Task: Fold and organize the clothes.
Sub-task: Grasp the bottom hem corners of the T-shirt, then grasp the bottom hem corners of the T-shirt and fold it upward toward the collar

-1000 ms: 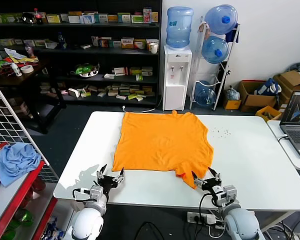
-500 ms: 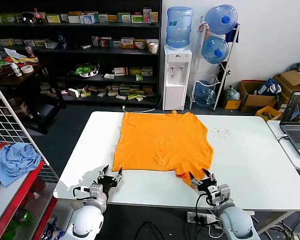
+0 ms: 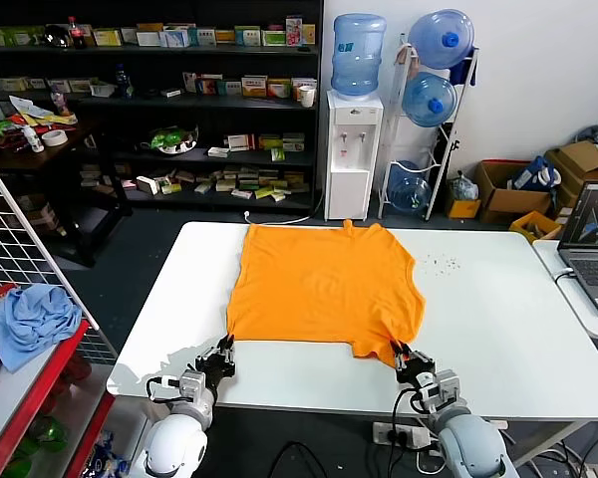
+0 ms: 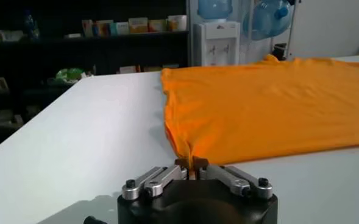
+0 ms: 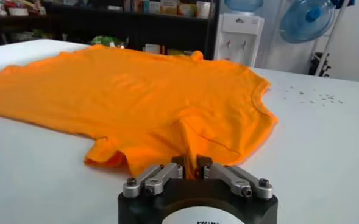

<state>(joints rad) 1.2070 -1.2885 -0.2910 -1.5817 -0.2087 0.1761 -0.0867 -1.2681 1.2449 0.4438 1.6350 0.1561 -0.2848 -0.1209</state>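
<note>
Shelves of boxes, a water dispenser (image 3: 352,154) and spare bottles stand behind the white table (image 3: 498,319) in the head view, with a light blue cloth (image 3: 30,319) on a red rack at the robot's left. On the table lies the orange T-shirt (image 3: 324,284), spread flat, its lettering not visible. The left gripper (image 3: 222,354) sits at the shirt's near left corner, the right gripper (image 3: 403,357) at the near right corner; both arms are cut off by the lower edge.

From the left wrist view, the left gripper (image 4: 192,163) has its fingers (image 4: 183,163) pressed together on the shirt's (image 4: 270,103) corner, which bunches into a small peak between them.

From the right wrist view, the right gripper (image 5: 189,162) pinches a gathered fold of the shirt (image 5: 124,91); a rumpled sleeve lies just beside it, and the fingertips are mostly hidden by cloth.
</note>
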